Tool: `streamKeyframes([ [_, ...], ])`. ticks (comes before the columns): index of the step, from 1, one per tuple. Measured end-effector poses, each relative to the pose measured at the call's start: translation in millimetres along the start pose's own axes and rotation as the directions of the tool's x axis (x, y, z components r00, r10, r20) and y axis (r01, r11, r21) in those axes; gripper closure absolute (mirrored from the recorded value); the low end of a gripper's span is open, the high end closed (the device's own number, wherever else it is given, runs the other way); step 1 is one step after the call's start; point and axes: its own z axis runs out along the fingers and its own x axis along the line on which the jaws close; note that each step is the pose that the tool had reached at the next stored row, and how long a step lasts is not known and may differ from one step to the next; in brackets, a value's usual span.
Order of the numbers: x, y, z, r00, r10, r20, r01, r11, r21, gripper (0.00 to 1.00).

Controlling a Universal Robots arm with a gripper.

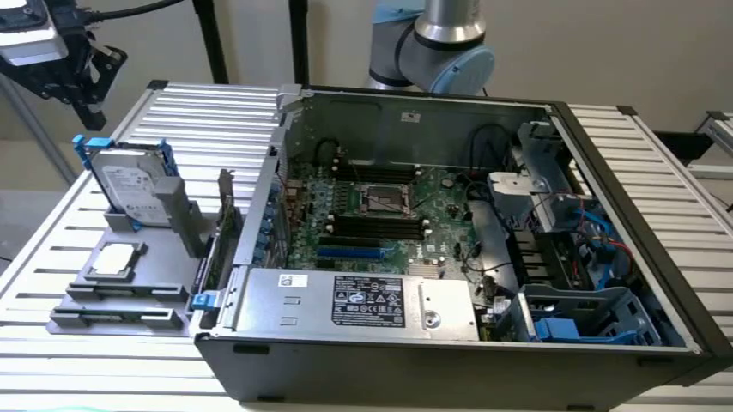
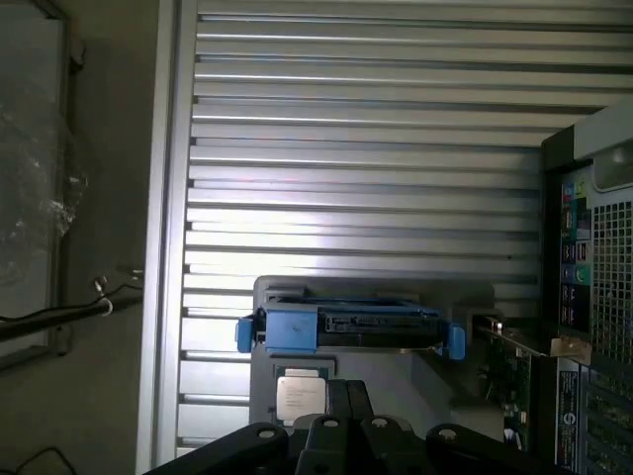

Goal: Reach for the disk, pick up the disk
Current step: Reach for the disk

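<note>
The disk (image 1: 129, 182) is coloured silver-grey, with a white printed label, and is framed in bright blue. The table (image 1: 647, 146) is ribbed in pale silver stripes (evenly spaced). The board (image 1: 441, 202) is seen as green, the case (image 1: 458, 373) black.

Arm joint (image 1: 449, 34): silver-grey metal tube, light-blue plastic cap (image 1: 464, 69). At wrist: white-grey box (image 1: 31, 39), black cable (image 1: 137, 10) looping off. Matte-black gripper (image 1: 92, 112), angular linkage body, round pivot bosses along base.

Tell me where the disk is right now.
The disk stands on edge in a grey holder on the exterior view's left, beside the open computer case, near the processor chip.
</note>
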Motion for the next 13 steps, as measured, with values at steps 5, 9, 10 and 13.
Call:
streamKeyframes([
  [5,1.7,0.3,-0.1,1.0000,0.000,0.0000,0.000,1.0000,0.0001,0.89],
  [9,15.4,5.8,0.3,1.0000,0.000,0.0039,0.000,1.0000,0.0000,0.89],
  [10,18.2,8.4,0.3,1.0000,0.000,0.0040,0.000,1.0000,0.0001,0.89],
  [13,24.5,12.4,0.6,1.0000,0.000,0.0045,0.000,1.0000,0.0001,0.89],
])
